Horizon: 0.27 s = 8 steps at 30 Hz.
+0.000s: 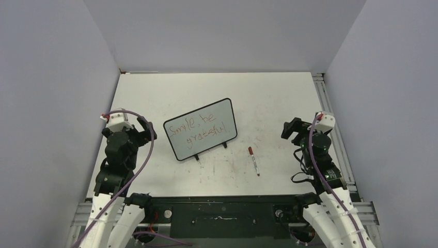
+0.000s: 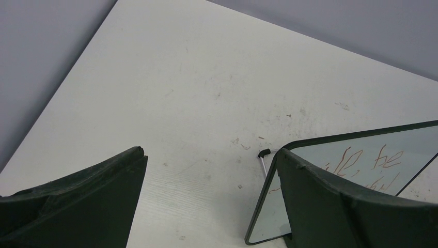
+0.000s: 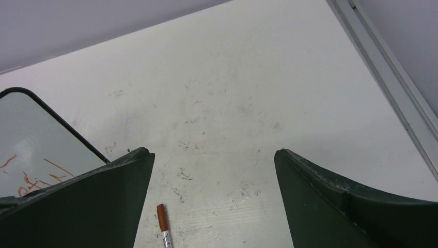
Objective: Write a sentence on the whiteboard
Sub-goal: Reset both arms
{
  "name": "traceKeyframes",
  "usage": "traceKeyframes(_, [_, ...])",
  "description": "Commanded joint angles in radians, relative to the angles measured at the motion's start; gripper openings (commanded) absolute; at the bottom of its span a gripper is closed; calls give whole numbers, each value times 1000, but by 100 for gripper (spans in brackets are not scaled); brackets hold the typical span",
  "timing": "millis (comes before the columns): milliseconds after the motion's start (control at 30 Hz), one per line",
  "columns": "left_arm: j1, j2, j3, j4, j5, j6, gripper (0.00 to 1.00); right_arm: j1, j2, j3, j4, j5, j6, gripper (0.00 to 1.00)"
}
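The whiteboard (image 1: 201, 128) stands tilted at mid-table on two black feet, its black frame around a pale surface. The sentence (image 1: 199, 129) runs over it in red, two lines reading "Smile, be grateful". Part of the whiteboard (image 2: 361, 160) shows behind my left finger, and a corner of the whiteboard (image 3: 36, 134) shows at left in the right wrist view. A white marker with a red cap (image 1: 253, 160) lies flat on the table, right of the board; the marker's cap (image 3: 162, 218) points away from me. My left gripper (image 1: 146, 128) is open and empty, left of the board. My right gripper (image 1: 290, 129) is open and empty, right of the marker.
Grey walls close in the table (image 1: 268, 98) on the left, back and right. A metal rail (image 1: 330, 124) runs along the table's right edge, close behind my right arm. Faint scuff marks dot the tabletop.
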Motion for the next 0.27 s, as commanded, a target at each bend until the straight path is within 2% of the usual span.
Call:
traceKeyframes(0, [-1, -19, 30, 23, 16, 13, 96, -7, -48, -4, 33, 26, -21, 90])
traceKeyframes(233, [1, -18, 27, 26, 28, 28, 96, -6, -21, -1, 34, 22, -22, 90])
